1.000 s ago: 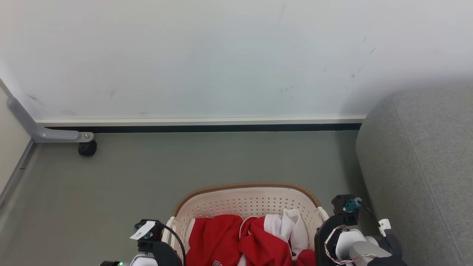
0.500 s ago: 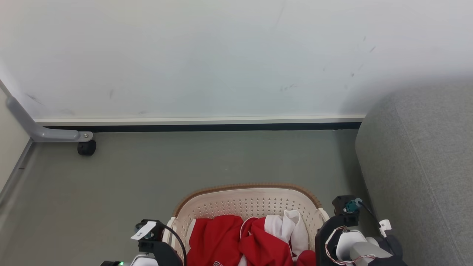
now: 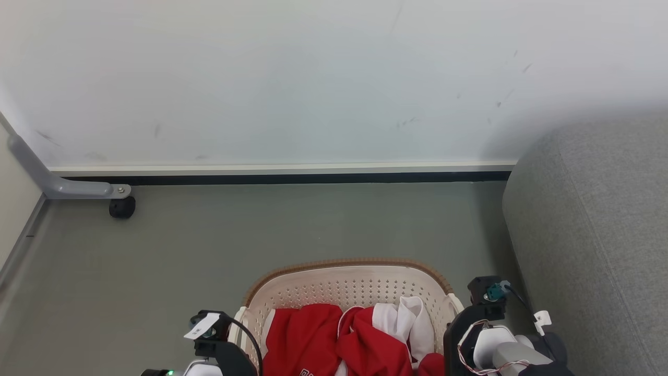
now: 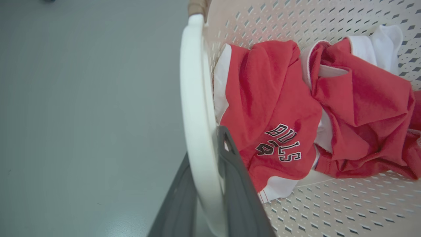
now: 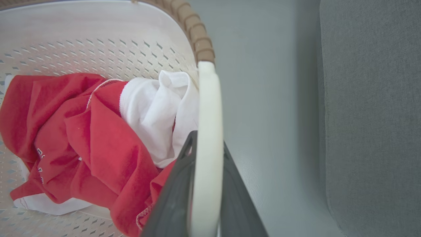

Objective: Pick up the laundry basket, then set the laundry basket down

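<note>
The left pincer (image 4: 206, 142) clamps the white side handle (image 4: 194, 98) of the laundry basket (image 4: 329, 204), one dark finger on each side. Inside lie a crumpled red jersey (image 4: 269, 108) with lettering and a white garment (image 4: 381, 42). Grey floor (image 4: 82, 115) lies beyond the handle.

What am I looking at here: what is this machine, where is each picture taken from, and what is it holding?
This is a wheeled robot with two arms. The head view looks down from its head at a grey floor, with a wall beyond and a grey sofa on the right. The two wrist views look along each gripper's dark fingers. Before the robot is a cream laundry basket holding a red jersey and a white garment. The left gripper clamps the left handle, one finger inside and one outside; the right gripper does likewise on the right handle. Whether the basket is off the floor cannot be told.
</note>
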